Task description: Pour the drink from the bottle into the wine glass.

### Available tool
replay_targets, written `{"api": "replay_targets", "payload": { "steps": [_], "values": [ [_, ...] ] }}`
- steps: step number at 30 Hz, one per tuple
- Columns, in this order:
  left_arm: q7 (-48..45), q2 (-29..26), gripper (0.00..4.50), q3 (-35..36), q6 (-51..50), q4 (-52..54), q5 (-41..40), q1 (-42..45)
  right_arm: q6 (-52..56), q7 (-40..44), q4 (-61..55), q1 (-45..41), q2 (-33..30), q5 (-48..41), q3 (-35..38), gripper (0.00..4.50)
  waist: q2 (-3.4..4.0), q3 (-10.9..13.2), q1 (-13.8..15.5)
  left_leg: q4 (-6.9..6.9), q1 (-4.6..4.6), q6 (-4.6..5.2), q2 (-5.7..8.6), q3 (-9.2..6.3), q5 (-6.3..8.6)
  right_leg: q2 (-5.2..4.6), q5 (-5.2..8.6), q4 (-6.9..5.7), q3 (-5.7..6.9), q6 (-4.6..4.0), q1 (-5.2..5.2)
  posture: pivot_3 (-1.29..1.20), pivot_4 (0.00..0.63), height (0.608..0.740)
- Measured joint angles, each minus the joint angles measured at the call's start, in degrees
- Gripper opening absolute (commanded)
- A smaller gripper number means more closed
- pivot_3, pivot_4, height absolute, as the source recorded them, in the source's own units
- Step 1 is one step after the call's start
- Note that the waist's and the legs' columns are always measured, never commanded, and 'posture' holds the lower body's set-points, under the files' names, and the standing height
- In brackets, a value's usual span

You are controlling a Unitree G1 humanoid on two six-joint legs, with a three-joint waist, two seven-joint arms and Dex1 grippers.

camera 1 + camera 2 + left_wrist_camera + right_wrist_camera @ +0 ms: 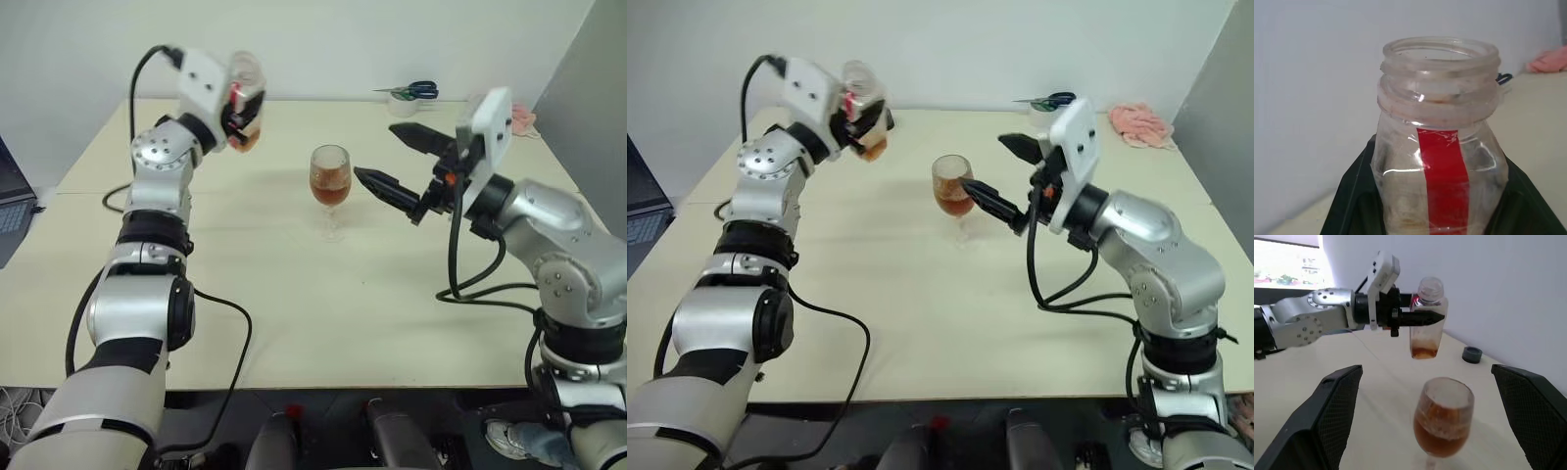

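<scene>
— Jaws first: your left gripper is clenched on the bottle, upright and capless, with only a film of drink at its bottom. Why upright?

— Likely because you've finished pouring; upright stops drips.

— And your right gripper?

— Spread wide, grasping nothing. The glass stands on the table just ahead of its fingertips, half full, perhaps to steady it.

The pale cream counter carried the wine glass standing upright near its middle, scissors and a pink cloth toward its far right edge, and a small dark cap beyond the glass.
</scene>
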State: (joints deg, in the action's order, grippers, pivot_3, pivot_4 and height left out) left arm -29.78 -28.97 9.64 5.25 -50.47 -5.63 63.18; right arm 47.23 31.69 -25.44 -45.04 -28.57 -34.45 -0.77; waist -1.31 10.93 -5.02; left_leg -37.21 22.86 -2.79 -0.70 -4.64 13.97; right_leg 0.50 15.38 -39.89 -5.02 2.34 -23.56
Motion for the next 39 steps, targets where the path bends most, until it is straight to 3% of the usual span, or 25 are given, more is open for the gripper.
{"api": "replay_targets", "payload": {
  "steps": [4,12,21,30,35,39],
  "values": [
    [5.84,1.59,1.8,5.75,-9.71,9.05,-5.32,-9.01,3.14,1.1,3.32,-5.98,0.66,1.75,-6.58,4.5,-0.01,-0.01,0.25,-0.09,0.08,-0.01,0.01,-0.09,0.0,-0.06,0.0,0.0,0.1,0.0,-0.02,0.0,0.15,0.74],
    [11.65,3.83,1.8,6.97,-16.27,16.11,-7.74,-16.48,2.87,3.16,8.1,-8.25,3.01,4.51,-10.45,4.5,-0.06,-0.03,1.89,-0.46,0.22,-0.02,0.11,-0.11,0.02,-0.17,-0.01,0.01,0.16,0.0,0.01,0.0,0.15,0.74],
    [11.65,3.81,4.48,3.97,-13.26,15.12,-4.22,-19.28,2.82,4.68,8.13,-8.24,2.74,6.12,-10.66,4.5,-0.06,-0.03,1.86,-0.47,0.22,-0.02,0.09,-0.1,0.02,-0.15,-0.01,0.0,0.17,0.0,0.01,0.0,0.15,0.74],
    [12.81,3.65,4.48,4.24,-17.13,25.33,-4.61,-26.8,2.86,5.98,8.1,-8.22,2.17,6.27,-10.65,4.5,-0.06,-0.03,1.76,-0.47,0.22,-0.03,0.05,-0.1,0.03,-0.15,-0.01,0.0,0.15,0.0,0.01,0.0,0.15,0.74],
    [13.81,3.5,4.48,6.1,-24.79,42.57,-7.42,-37.41,1.22,7.76,8.2,-7.77,0.16,6.81,-10.39,4.5,-0.06,-0.03,1.74,-0.46,0.21,-0.05,-0.04,-0.1,0.05,-0.18,0.0,0.01,0.11,0.0,0.01,0.0,0.15,0.74],
    [10.5,1.03,4.48,10.81,-35.47,60.36,-16.49,-49.23,-1.91,10.41,8.41,-5.25,-4.0,6.82,-7.29,4.5,-0.07,-0.03,1.76,-0.44,0.19,-0.06,-0.06,-0.08,0.05,-0.41,0.01,0.06,0.12,0.01,0.04,0.0,0.15,0.74]
  ]
}}
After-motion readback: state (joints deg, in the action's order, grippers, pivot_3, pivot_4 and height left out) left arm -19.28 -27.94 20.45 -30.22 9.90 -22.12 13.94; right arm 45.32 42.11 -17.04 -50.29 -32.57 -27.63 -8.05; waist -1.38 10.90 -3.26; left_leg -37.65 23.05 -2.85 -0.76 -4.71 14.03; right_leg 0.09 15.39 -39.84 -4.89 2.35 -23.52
